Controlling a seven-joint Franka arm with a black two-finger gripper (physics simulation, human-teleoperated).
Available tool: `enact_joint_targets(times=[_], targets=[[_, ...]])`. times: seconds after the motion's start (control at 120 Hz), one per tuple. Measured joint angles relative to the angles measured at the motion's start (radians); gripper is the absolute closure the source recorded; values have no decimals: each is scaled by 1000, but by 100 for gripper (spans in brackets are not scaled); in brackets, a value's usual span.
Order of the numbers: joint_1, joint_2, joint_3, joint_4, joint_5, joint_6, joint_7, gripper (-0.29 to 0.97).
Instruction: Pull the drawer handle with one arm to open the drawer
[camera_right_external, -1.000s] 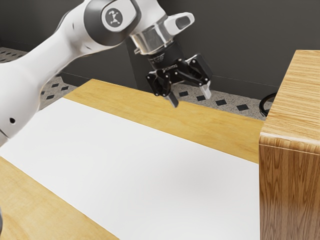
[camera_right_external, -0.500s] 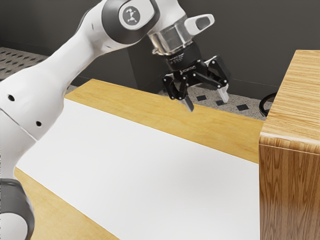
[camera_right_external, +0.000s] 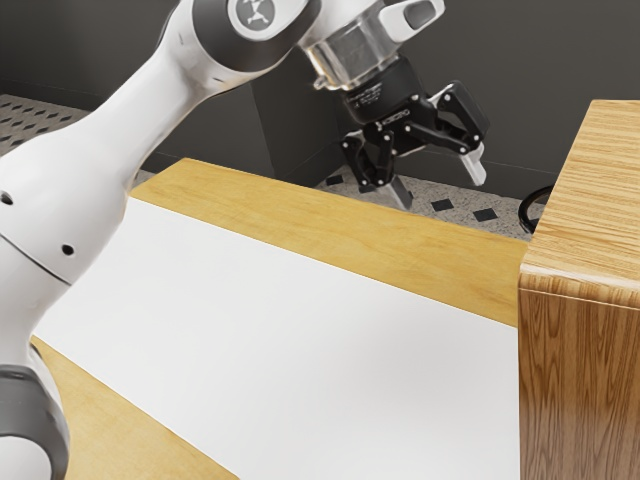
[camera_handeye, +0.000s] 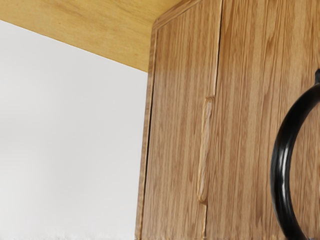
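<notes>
A wooden cabinet (camera_right_external: 585, 300) stands at the exterior view's right edge. A black ring handle (camera_right_external: 532, 210) sticks out from its far side. My black gripper (camera_right_external: 440, 172) hangs open above the table's far edge, left of the cabinet and apart from the handle, with nothing between its fingers. In the wrist view the cabinet front (camera_handeye: 235, 130) has a vertical seam with a small raised wooden grip (camera_handeye: 205, 150), and the black ring handle (camera_handeye: 286, 165) curves at its side.
A wooden table (camera_right_external: 300, 225) carries a wide white mat (camera_right_external: 270, 340). Behind the table lie a dark wall and a black-and-white patterned floor (camera_right_external: 450, 205). The white arm (camera_right_external: 120, 170) spans the exterior view's left.
My gripper has moved toward the exterior view's right and slightly up, closer to the cabinet and its ring handle. It has stayed open throughout.
</notes>
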Motion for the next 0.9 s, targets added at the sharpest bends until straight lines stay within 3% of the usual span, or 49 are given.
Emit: enact_joint_targets(times=[0.9], targets=[[-4, -1, -54, -79, 26, 31, -30, 0]])
